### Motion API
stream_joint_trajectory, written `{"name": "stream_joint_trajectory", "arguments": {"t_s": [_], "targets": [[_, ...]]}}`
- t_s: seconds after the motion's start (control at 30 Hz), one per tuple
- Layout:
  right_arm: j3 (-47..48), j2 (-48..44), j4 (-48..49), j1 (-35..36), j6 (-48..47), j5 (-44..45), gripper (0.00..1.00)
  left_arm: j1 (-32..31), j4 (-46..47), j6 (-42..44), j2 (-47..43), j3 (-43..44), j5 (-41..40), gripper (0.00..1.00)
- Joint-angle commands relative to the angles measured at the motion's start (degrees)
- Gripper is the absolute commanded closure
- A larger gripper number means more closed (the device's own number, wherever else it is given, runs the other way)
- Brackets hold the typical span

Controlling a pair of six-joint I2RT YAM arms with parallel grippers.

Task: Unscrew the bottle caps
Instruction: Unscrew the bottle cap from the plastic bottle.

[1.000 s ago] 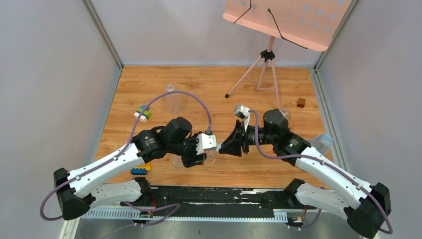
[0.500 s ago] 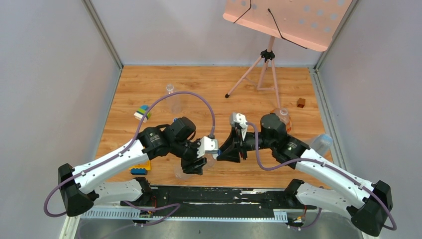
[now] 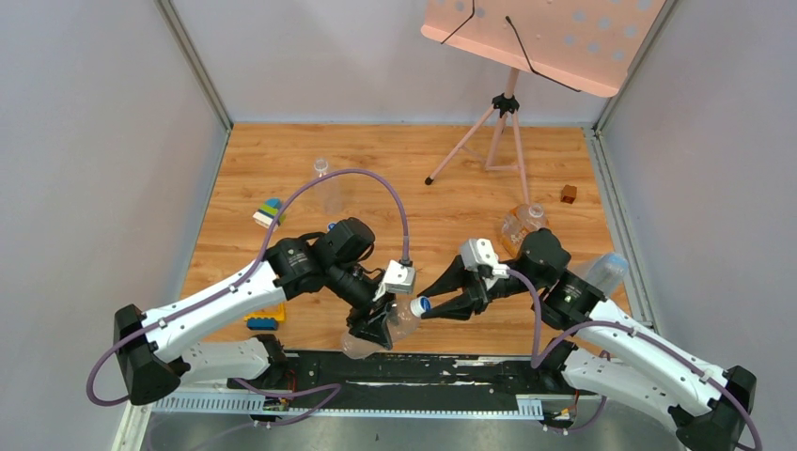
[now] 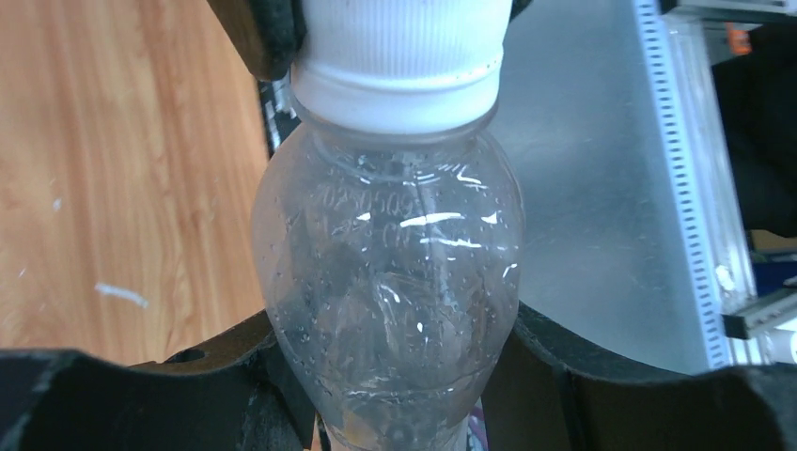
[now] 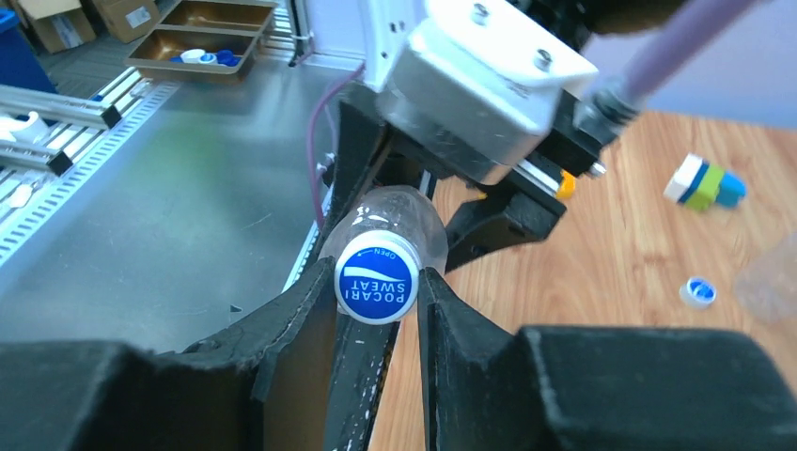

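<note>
Bottle cap (image 5: 376,284) is seated on the neck of a clear bottle (image 4: 390,272), which is held in the air over the near edge of the worktop (image 3: 451,188), between the two arms. In the right wrist view its blue top, printed POCARI SWEAT, is seen face-on and is pinched from both sides by the right end effector (image 5: 376,305). In the left wrist view only its white ribbed side is shown, at the top of the frame. The bottle's body is clamped by the left end effector (image 4: 395,395), a grip shown plainly in that view. A loose cap (image 5: 697,292) lying on the wood and some toy blocks (image 5: 703,183) are caught in the background by the right wrist camera. From above, another bottle (image 3: 522,224) is seen near a brown cube (image 3: 569,194). Compared with a second ago, the held bottle has been carried toward the near edge and tilted. The right end effector has been drawn away from the far bottle, which was partly covered then.
</note>
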Motion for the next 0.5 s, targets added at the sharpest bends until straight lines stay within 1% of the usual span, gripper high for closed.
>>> {"name": "stream_joint_trajectory", "arguments": {"t_s": [0.0, 0.17, 0.27, 0.43, 0.47], "targets": [[0.11, -0.75, 0.96, 0.02, -8.40, -3.02, 1.00, -1.57, 7.17, -0.10, -0.49, 3.13, 18.39, 1.00], [0.92, -1.72, -0.08, 0.35, -9.62, -5.82, 1.00, -1.55, 8.23, -1.97, -0.96, 2.28, 20.87, 1.00], [1.69, -2.12, -0.88, 0.57, -10.65, -7.35, 1.00, -1.45, 11.17, -4.13, -1.28, 0.53, 24.71, 1.00], [2.10, -3.23, 0.42, 0.74, -11.23, -8.22, 1.00, -1.41, 21.91, -11.21, -2.06, -3.26, 30.78, 1.00], [2.27, -3.41, 0.46, 0.74, -11.62, -8.37, 1.00, -1.44, 25.48, -12.38, -2.39, -3.83, 32.39, 1.00]]}}
